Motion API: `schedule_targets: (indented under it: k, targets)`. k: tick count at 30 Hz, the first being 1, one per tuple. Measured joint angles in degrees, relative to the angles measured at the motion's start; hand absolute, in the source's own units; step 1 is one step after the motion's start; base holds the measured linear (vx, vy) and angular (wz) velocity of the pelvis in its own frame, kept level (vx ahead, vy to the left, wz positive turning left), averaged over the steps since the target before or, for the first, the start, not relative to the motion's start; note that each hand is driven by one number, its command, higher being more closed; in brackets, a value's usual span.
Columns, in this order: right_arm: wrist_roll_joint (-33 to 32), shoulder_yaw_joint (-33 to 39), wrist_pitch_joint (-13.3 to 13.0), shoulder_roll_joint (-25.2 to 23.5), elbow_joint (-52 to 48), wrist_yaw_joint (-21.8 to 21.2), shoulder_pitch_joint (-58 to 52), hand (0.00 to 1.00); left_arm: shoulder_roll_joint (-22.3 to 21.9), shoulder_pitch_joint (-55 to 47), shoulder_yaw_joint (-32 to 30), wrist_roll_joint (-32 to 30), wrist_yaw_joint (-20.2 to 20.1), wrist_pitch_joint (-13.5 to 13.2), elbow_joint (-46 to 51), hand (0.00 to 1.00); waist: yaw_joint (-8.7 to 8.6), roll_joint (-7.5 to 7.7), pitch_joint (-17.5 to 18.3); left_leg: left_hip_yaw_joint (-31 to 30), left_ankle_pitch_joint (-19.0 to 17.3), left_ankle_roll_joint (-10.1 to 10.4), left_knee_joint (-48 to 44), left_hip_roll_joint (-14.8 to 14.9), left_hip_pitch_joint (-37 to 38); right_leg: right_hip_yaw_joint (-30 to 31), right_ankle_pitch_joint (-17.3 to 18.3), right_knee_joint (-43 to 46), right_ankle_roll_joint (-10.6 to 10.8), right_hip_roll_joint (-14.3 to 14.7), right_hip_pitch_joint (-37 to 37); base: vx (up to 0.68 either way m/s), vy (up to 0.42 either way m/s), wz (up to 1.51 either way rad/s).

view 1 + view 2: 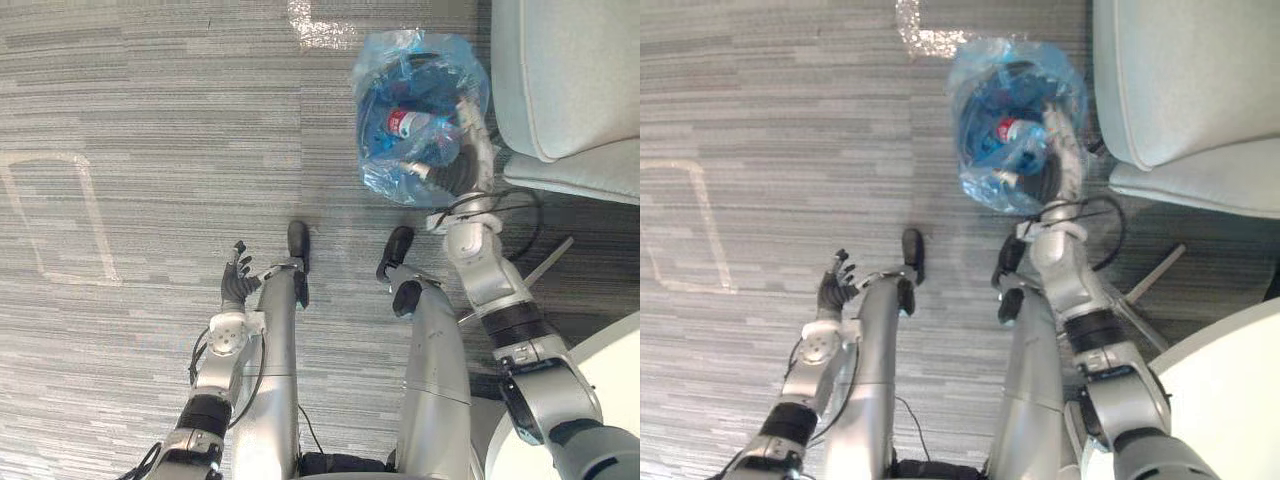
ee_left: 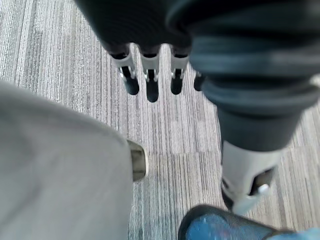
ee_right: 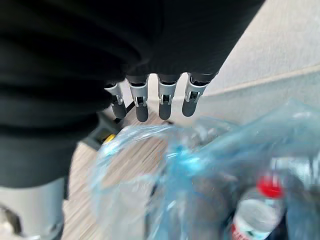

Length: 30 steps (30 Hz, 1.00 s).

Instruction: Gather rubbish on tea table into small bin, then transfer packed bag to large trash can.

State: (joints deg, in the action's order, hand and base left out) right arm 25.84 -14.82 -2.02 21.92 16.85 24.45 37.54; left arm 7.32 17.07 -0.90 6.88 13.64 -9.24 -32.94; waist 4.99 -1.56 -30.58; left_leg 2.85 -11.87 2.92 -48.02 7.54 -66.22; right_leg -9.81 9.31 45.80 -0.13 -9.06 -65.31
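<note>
White round table (image 1: pixel 612 385) sits near right. Right hand (image 1: pixel 467 145), fingers straight and gripping nothing, reaches over the right rim of the blue rubbish bag (image 1: pixel 400 95), far right beside a grey seat (image 1: pixel 570 80). Left hand (image 1: pixel 237 282) hangs relaxed, well apart; the right is nearer.

Blue bag (image 1: pixel 985 175) (red-capped bottle (image 1: pixel 1018 133) inside) just beside grey seat (image 1: pixel 1180 80). Right hand (image 1: pixel 1068 150) at bag's rim. Left hand (image 1: pixel 835 287) well apart, fingers spread, holding nothing.
</note>
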Motion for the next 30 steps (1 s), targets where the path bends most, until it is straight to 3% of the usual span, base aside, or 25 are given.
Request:
schedule_targets:
  k: [3,9,16,20,27,30]
  targets:
    - [3.6,-3.7,-0.3,-1.1,0.4,-1.6,-1.1,0.0,0.5,0.8,-0.6,0.0,0.0,0.0,-2.5,0.0,-0.92,0.56,0.4,0.2,0.0,0.1,0.0,0.4,0.7,0.1,-0.1,-0.3,-0.1,0.3,0.6,-0.08,-0.02,-0.06]
    - [10.2,-7.2,-0.6,-1.6,7.2,-4.3,-0.8,0.0,1.1,3.0,-0.9,0.0,0.0,-0.1,-6.2,0.0,-0.86,1.28,0.8,0.6,0.1,0.2,0.5,1.1,1.0,0.2,-1.1,-1.6,-0.6,1.1,0.8,-0.06,-0.01,-0.07]
    - [12.5,-10.1,-0.5,-2.2,15.6,-5.6,1.7,0.0,1.5,5.3,-0.9,0.0,0.3,-0.1,-10.0,0.0,-0.83,1.55,1.2,1.6,0.4,-0.3,2.0,1.3,1.3,0.4,-3.0,-4.3,-0.2,1.3,1.4,-0.02,0.009,-0.07]
    - [14.4,-7.1,2.3,-5.2,20.7,-3.9,3.2,0.0,1.4,7.0,-0.8,0.9,1.3,-0.1,-12.2,0.0,-0.78,1.55,1.2,1.7,0.9,-0.5,3.2,0.8,0.8,0.6,-3.3,-5.4,0.2,1.1,1.0,0.0,0.008,0.03]
    - [14.7,3.4,9.4,-7.8,25.7,1.3,7.8,0.0,0.3,8.8,-3.3,3.6,3.2,-0.4,-12.4,0.0,-0.2,1.55,1.2,1.0,1.7,-0.2,3.8,0.4,-2.3,0.3,-3.1,-5.3,0.1,1.1,-2.2,0.01,0.001,0.03]
    - [14.7,4.6,10.1,-7.8,26.4,1.5,8.5,0.0,-0.1,9.0,-4.1,4.5,3.5,-0.5,-12.4,0.0,-0.3,1.53,1.2,0.8,1.8,-0.1,3.8,0.1,-2.8,0.3,-2.7,-4.7,0.0,0.8,-2.8,0.02,0.0,0.07]
